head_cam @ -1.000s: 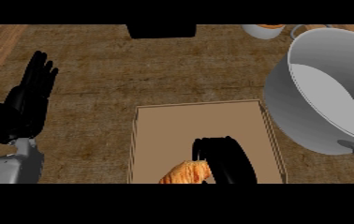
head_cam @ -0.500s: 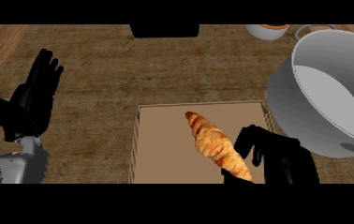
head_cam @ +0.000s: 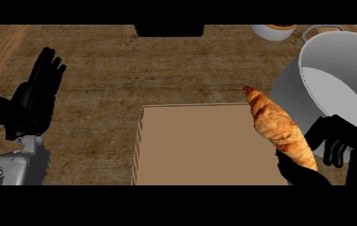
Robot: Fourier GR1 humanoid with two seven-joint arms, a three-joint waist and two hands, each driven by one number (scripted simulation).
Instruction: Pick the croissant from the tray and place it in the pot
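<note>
A long golden-brown croissant is held up over the right edge of the tan tray, its tip pointing toward the far side. My right hand is curled round its lower end at the view's lower right. The big grey pot stands just right of the croissant, its rim close to the pastry. My left hand rests open at the left edge, fingers up.
A small white cup with brown filling sits at the back right beside the pot's handle. A dark block lies at the back centre. Brown counter surrounds the tray.
My right hand has carried the croissant up and to the right, from over the tray's middle to its right edge beside the pot. The left hand stayed put.
</note>
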